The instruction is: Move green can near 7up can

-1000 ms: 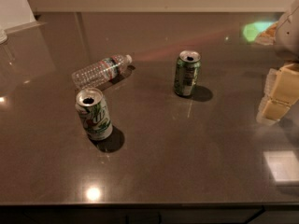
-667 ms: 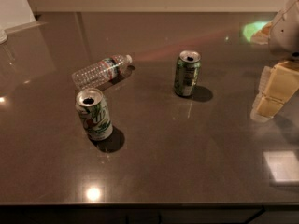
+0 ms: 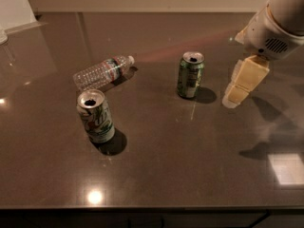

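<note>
The green can (image 3: 191, 75) stands upright near the middle of the dark table, dark green with a silver top. The 7up can (image 3: 95, 116), mostly white with green streaks, stands upright at the front left, well apart from the green can. My gripper (image 3: 241, 85) hangs at the right of the table, cream-coloured, a short way to the right of the green can and not touching it. It holds nothing.
A clear plastic water bottle (image 3: 101, 71) lies on its side behind the 7up can, cap pointing right. The table's front edge (image 3: 152, 207) runs along the bottom. A white object (image 3: 12, 6) stands at the far left corner.
My arm and gripper have moved left and further into view, closer to the green can. The cans and the bottle have not moved.
</note>
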`<state>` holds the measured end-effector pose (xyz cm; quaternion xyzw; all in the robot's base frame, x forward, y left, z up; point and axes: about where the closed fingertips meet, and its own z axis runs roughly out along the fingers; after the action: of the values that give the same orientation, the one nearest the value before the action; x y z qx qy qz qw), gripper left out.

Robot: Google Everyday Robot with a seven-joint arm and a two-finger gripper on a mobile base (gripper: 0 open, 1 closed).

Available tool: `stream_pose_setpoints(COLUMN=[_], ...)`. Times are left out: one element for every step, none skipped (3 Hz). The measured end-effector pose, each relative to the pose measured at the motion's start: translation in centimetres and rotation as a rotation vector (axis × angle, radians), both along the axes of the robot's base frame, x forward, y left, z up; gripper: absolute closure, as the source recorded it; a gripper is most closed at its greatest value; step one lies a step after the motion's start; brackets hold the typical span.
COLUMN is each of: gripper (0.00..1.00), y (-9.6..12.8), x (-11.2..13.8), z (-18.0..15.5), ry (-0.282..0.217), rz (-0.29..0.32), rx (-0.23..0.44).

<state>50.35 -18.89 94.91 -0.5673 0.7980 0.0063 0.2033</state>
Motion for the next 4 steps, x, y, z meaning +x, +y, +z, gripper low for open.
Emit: stream_pose_setpoints(gripper=[0.00,0.00,0.00,0.00], y=[0.9,2.0,3.4,4.9], x=[2.9,5.4,7.2,8.3], z=[-0.8,-1.6,-2.3,-2.9], ry=[-0.025,-0.042,-0.033,-0.013], rz=[-0.017,-0.021,-0.012,0.006], rx=[0.071,0.138,0.194,0.238])
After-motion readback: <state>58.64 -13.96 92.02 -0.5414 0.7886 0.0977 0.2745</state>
